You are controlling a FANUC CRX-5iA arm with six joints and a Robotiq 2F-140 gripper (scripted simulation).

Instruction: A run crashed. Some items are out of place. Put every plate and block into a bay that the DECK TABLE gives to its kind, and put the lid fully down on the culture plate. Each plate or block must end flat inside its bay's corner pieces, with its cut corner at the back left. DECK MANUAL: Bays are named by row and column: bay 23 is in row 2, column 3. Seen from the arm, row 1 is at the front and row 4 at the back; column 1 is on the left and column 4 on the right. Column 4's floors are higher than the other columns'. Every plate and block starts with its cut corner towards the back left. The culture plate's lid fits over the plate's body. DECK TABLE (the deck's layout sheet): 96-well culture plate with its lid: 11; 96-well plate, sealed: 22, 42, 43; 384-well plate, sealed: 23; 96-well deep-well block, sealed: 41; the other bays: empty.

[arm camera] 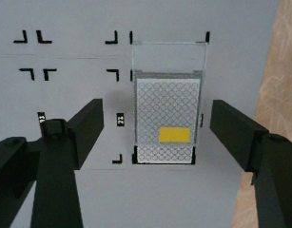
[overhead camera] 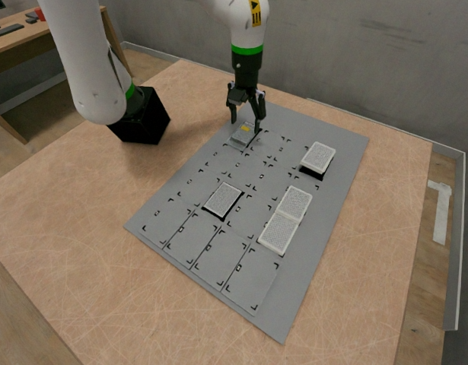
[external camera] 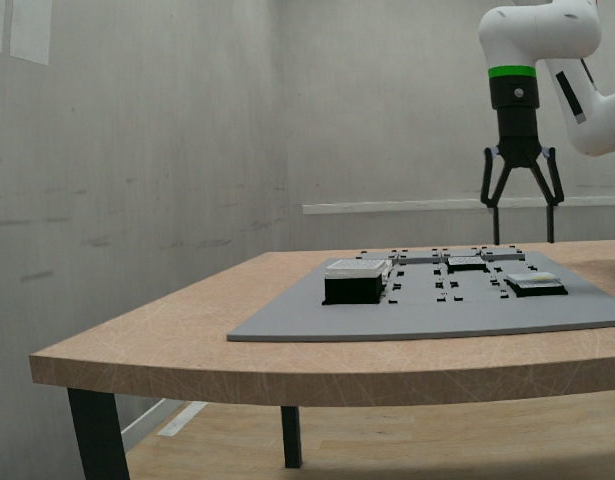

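Your end effector [overhead camera: 246, 126] [external camera: 523, 240] [arm camera: 157, 113] stands with fingers apart, empty, above the culture plate [overhead camera: 237, 144] [external camera: 540, 290] [arm camera: 165, 154] in bay 11; its lid [overhead camera: 244, 131] [external camera: 533, 280] [arm camera: 169, 109] sits offset. The deep-well block [overhead camera: 318, 157] [external camera: 353, 289] stands well apart. A grey deck [overhead camera: 288, 283] [external camera: 297, 328] [arm camera: 160, 199] covers part of the desk [overhead camera: 88, 274] [external camera: 245, 382] [arm camera: 269, 95], near grey walls [overhead camera: 344, 78] [external camera: 142, 155].

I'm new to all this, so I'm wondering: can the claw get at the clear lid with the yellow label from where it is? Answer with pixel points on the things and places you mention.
Probably yes. The claw [overhead camera: 246, 122] [external camera: 523, 241] [arm camera: 157, 113] hangs open above the clear lid [arm camera: 169, 56], one finger on each side, with nothing visible between.
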